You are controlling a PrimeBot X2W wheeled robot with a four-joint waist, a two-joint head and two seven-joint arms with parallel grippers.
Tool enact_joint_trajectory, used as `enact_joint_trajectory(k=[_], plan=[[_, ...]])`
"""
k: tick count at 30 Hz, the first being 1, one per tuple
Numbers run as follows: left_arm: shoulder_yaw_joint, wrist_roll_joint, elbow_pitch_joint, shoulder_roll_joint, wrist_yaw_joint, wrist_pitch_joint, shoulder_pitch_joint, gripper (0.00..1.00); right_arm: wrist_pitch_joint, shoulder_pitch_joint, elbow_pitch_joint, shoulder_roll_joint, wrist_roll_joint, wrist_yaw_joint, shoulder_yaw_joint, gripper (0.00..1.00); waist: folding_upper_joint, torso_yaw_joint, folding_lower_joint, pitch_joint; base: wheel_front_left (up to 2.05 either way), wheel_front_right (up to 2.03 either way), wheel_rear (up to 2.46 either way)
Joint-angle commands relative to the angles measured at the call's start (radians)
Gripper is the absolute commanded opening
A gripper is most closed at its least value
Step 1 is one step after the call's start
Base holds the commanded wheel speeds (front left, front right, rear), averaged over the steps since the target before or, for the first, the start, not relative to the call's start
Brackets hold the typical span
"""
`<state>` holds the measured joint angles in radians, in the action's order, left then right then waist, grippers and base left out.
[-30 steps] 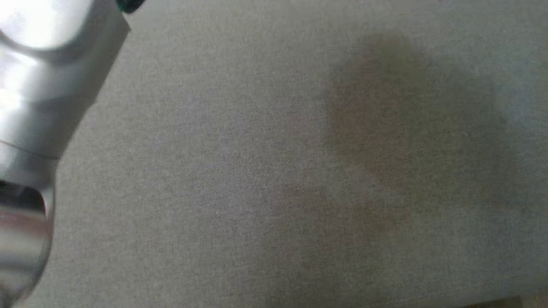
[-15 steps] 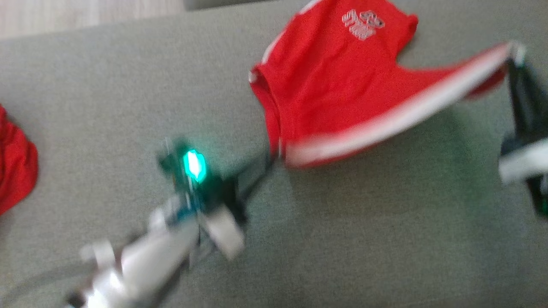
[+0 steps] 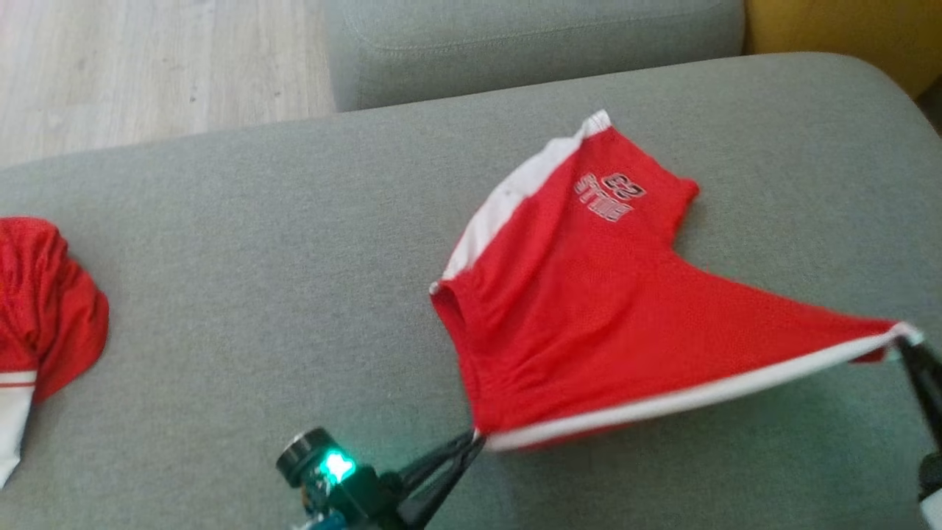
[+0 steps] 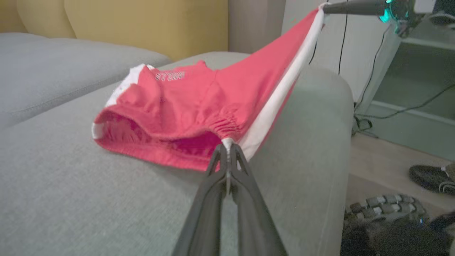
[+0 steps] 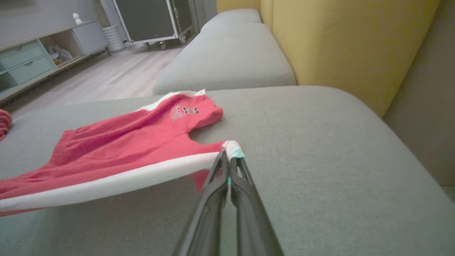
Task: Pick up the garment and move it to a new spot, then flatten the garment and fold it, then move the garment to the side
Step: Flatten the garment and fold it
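Left fingers [image 4: 208, 202] pinching one corner of red garment [image 3: 589, 316], right fingers [image 5: 209, 206] pinching another, white-trimmed edge taut between

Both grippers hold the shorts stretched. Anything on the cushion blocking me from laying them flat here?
Nothing visible lies on the grey fabric sofa cushion beneath the red mesh shorts with white trim. A second crumpled red garment sits at the cushion's left end, well apart from the shorts.

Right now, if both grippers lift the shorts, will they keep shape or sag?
Likely floppy: the shorts droop onto the sofa behind the taut white stripe. Probably light: thin cloth, held by two corner pinches. May slip; each pinch holds little cloth.
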<state>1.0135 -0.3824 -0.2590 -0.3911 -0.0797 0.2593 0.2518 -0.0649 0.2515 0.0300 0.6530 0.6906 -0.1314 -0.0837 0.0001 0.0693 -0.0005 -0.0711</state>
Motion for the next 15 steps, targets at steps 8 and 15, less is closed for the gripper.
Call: enact_joint_trajectory(k=[8, 15], plan=[[-0.141, -0.142, 0.109, 0.054, 0.003, -0.009, 0.099, 0.0, 0.098, -0.14, 0.128, -0.008, -0.058, 0.001, 0.118, 0.0, -0.0001, -0.054, 0.0005, -0.05, 0.0, 0.0, 0.0], [-0.185, -0.251, 0.039, 0.163, -0.018, -0.065, 0.23, 0.0, 0.196, -0.39, 0.004, 0.025, -0.057, 0.001, 0.048, 0.0, -0.0001, -0.127, 0.0005, -0.14, 0.0, 0.0, 0.0]])
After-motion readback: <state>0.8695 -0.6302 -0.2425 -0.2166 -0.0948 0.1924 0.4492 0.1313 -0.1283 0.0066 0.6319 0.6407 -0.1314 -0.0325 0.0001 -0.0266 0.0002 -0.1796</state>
